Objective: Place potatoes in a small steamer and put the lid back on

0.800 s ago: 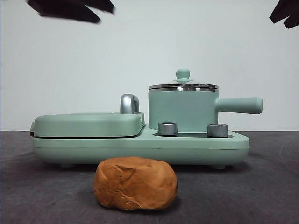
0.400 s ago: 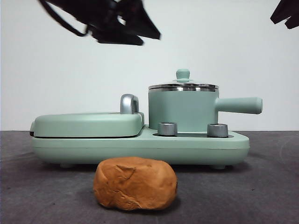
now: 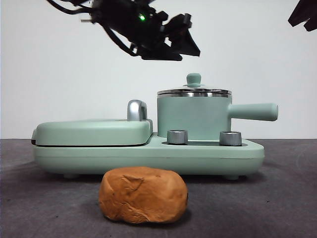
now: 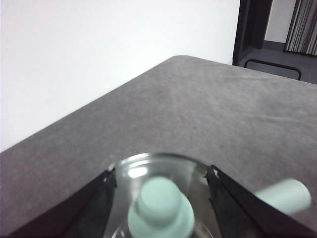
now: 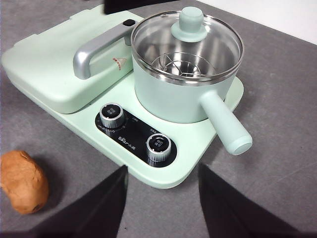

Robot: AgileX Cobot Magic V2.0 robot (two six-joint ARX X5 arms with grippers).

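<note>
Mint-knobbed lid (image 4: 159,204) below open left end effector (image 4: 161,198) jaws, on steamer (image 3: 193,117).

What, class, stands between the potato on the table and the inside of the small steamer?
The lid does: it sits closed on the steamer, covering the opening. The potato lies on the table in front of the appliance. The left gripper is above the lid's knob with its jaws open; the right gripper waits farther off.
</note>
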